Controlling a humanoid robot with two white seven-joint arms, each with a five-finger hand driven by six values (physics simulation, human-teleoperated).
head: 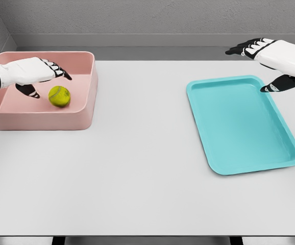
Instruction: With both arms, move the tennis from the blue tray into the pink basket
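Head view: tennis ball (59, 96) lies in pink basket (81, 118), just below left hand (35, 71).
Left hand: fingers spread, gripping nothing, apparently because the drop is done.
Right hand (270, 56): fingers apart, empty, above blue tray (239, 127)'s far corner.

One tennis ball (59, 96), one pink basket (45, 121), one blue tray (239, 127), two robot hands (43, 70) (262, 53).

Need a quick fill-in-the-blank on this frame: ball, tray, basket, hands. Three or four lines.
1. The tennis ball lies inside the pink ____.
2. The blue tray holds ____ objects.
3. The ____ hand hovers over the basket.
4. The right hand has its fingers ____, holding nothing.

Missing words: basket; no; left; open
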